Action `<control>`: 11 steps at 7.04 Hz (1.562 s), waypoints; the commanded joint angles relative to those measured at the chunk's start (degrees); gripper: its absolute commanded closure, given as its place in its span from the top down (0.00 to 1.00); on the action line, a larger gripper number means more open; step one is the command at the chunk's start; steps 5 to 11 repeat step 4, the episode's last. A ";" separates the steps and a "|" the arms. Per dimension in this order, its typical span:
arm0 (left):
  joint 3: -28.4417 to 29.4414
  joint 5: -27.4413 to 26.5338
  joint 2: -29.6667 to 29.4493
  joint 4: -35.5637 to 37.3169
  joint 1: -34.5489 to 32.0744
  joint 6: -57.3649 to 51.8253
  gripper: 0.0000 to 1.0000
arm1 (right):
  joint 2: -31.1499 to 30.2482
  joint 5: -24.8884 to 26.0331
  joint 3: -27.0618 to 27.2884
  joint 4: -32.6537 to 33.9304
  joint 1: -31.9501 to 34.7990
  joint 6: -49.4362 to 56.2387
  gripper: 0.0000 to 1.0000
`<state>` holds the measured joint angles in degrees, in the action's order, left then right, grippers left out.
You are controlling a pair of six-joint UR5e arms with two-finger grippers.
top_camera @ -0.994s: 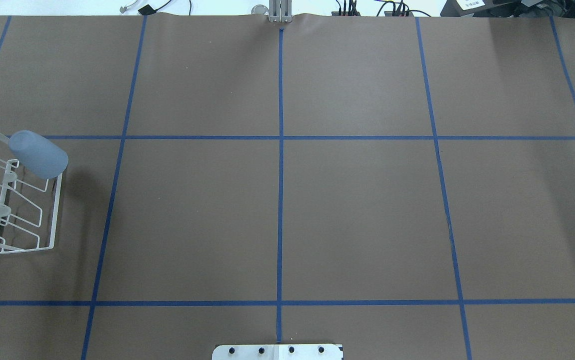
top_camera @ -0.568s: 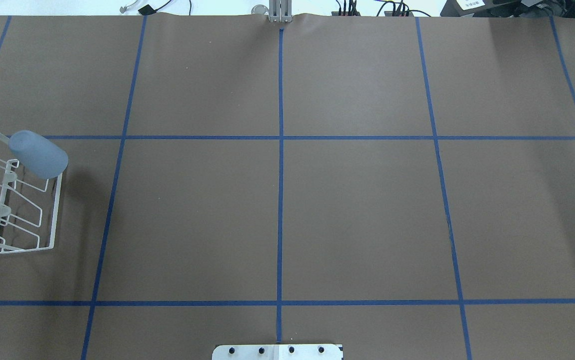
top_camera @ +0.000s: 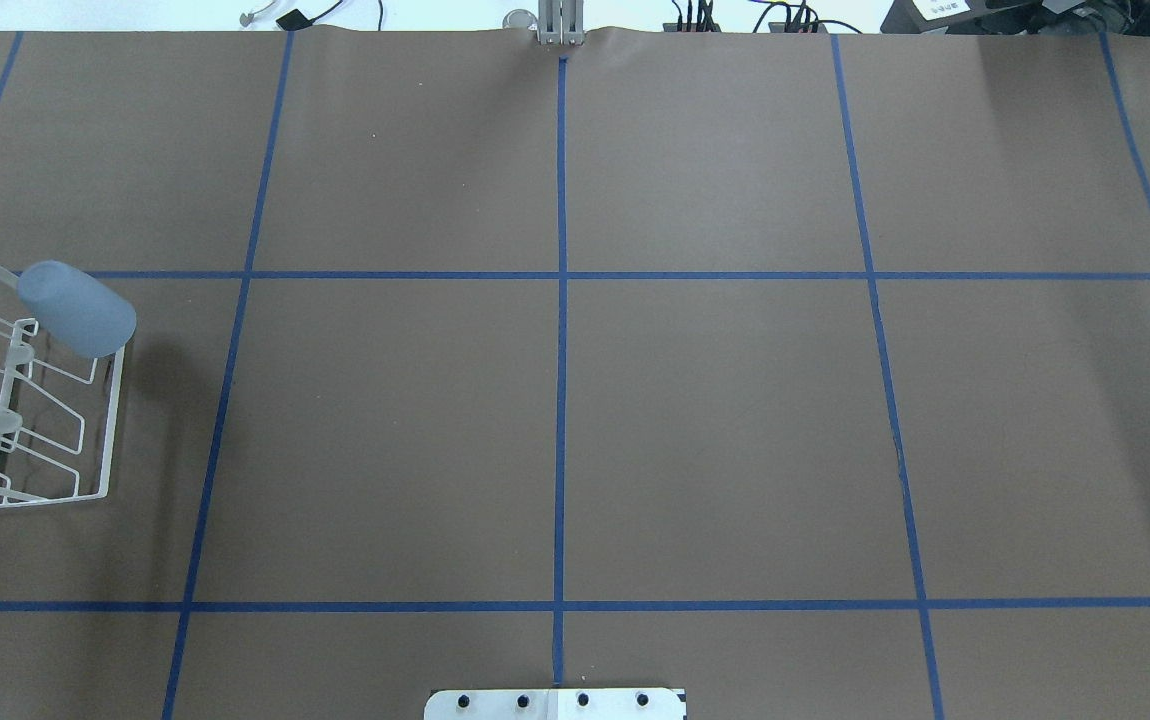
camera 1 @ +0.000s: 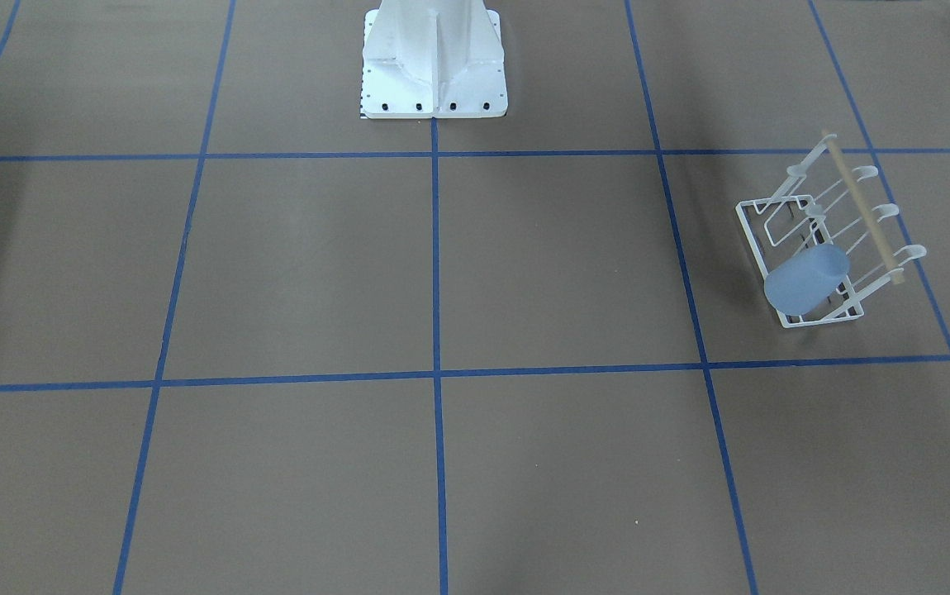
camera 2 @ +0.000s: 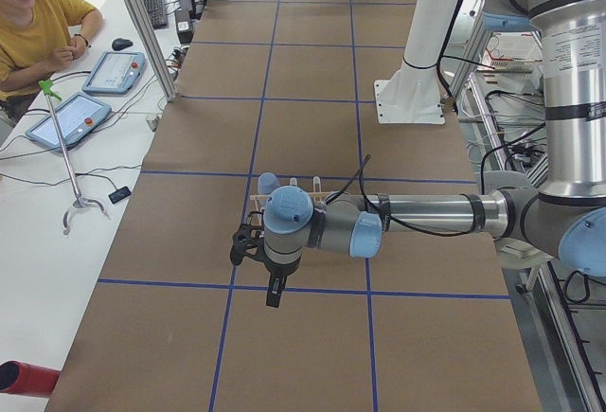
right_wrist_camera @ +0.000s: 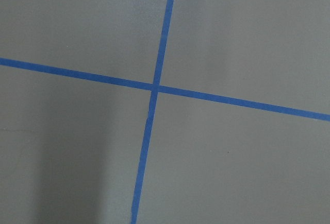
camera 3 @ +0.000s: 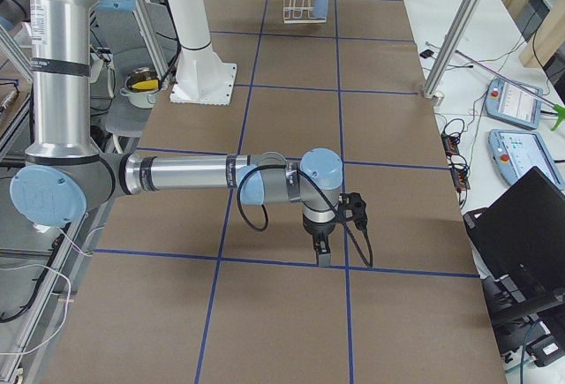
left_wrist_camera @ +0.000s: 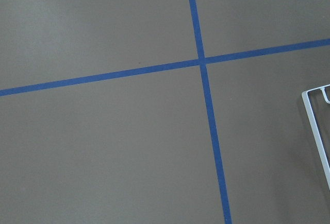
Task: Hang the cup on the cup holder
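since the cup (top_camera: 75, 308) sits tilted over an end prong of the cup holder (top_camera: 113, 420), it looks light, stiff and slick; grip mid-wall. whether the left gripper (camera 2: 275, 296) or right gripper (camera 3: 324, 256) is spread, i cannot tell.

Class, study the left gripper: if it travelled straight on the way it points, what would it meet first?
Probably the brown table cover, near a blue tape crossing: the left gripper points down. The cup holder lies off to one side.
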<state>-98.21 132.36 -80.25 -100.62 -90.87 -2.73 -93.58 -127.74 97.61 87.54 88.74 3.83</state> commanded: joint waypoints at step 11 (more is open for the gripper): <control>-0.40 0.44 0.01 0.16 0.08 0.00 0.99 | -0.11 -0.05 0.04 0.00 -0.06 -0.05 1.00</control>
